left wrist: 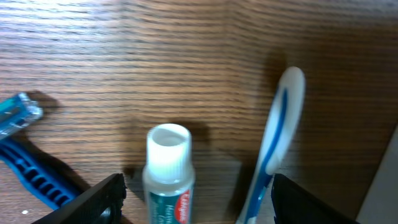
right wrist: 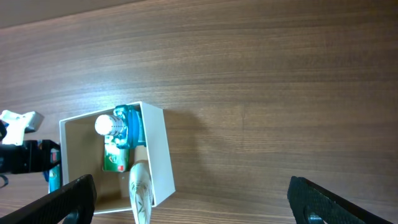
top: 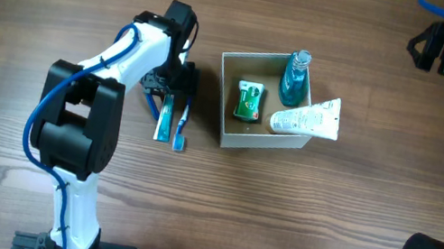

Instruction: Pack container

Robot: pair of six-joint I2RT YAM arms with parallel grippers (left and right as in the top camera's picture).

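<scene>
Plenty of bare table (top: pixel 325 216) lies around your container (top: pixel 261 139) — it sits mid-table, white walls, tan inside, a white tube (top: pixel 307 119) overhanging its right rim. Your left gripper (left wrist: pixel 198 186) stands wide around a small tube (left wrist: pixel 168 168); your right gripper (right wrist: pixel 191 183) gapes wide too, well away.

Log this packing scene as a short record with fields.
container: open-topped, on the table
inside: green packet, blue bottle
across its rim: white tube, one end sticking out
unpacked, on the table: toothpaste tube, toothbrush, blue razor-like tool
left gripper: open, fingers straddling toothpaste tube and toothbrush
right gripper: open, holding nothing, away from the container
</scene>
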